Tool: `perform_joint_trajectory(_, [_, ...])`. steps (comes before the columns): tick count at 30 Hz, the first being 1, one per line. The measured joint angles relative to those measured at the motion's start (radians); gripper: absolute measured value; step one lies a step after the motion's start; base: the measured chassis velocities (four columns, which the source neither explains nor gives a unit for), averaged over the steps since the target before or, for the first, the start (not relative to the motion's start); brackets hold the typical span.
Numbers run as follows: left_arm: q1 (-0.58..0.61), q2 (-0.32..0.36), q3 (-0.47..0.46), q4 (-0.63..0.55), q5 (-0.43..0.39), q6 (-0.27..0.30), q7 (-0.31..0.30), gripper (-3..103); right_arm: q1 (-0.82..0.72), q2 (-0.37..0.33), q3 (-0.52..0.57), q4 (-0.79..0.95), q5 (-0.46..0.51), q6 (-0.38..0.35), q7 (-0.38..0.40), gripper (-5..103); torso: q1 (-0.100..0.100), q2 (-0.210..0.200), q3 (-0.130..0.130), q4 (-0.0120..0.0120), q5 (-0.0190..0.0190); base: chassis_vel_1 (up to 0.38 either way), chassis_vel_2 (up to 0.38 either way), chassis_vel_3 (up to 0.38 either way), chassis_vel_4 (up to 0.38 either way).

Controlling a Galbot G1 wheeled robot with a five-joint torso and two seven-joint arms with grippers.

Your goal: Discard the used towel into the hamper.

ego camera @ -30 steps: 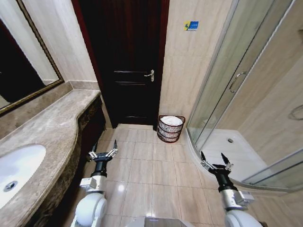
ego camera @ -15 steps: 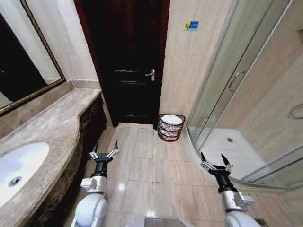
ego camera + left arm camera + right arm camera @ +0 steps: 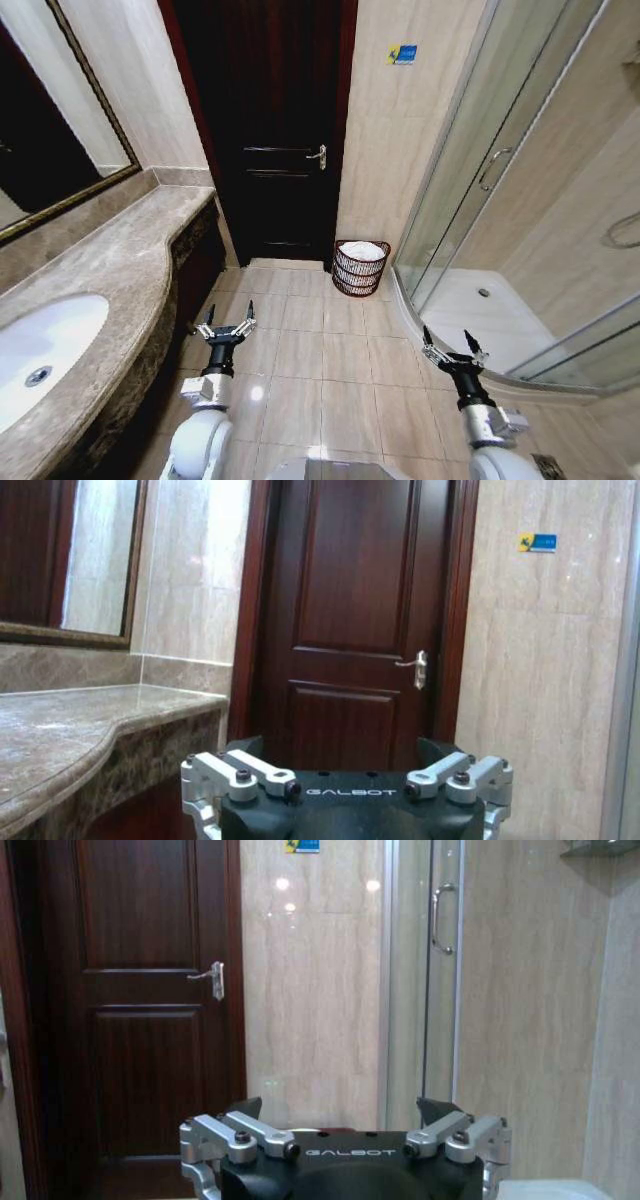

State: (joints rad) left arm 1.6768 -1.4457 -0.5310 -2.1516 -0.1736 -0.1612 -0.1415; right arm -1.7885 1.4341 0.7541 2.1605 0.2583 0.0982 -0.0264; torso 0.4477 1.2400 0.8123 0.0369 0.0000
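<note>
By the door: hamper | towel inside | view nearly unchanged

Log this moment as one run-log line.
left gripper: open, empty, high over floor | right gripper: open, empty | hamper: by door, white towel inside

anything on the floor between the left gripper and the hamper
No. In the head view, bare beige floor tiles run from the open left gripper up to the hamper, which stands by the wall with something white inside.
</note>
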Motion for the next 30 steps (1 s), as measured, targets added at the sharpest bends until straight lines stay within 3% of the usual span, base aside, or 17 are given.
perform_joint_trajectory(12, [-0.011,0.005,0.000,0.003,0.010,0.028,0.003,100,0.015,0.013,0.009,0.001,-0.001,0.002,0.007,100,0.000,0.000,0.000,0.0000,0.0000,0.000,0.000,0.000,0.000])
perform_joint_trajectory(22, [-0.010,0.002,0.014,0.003,-0.003,0.020,-0.017,100,0.010,0.105,0.061,0.023,-0.007,0.010,0.016,100,0.000,0.000,0.000,0.0000,0.0000,0.000,0.000,0.000,0.000])
perform_joint_trajectory(28, [-0.006,-0.003,0.049,0.028,0.042,0.031,-0.042,100,0.005,0.148,0.024,-0.052,-0.168,0.117,0.019,100,0.000,0.000,0.000,0.0000,0.0001,0.000,0.000,0.000,0.000])
perform_joint_trajectory(30, [-0.005,-0.005,0.051,0.034,0.045,0.030,-0.035,100,0.002,0.150,0.016,-0.054,-0.170,0.119,0.020,100,0.000,0.000,0.000,0.0000,0.0000,0.000,0.000,0.000,0.000])
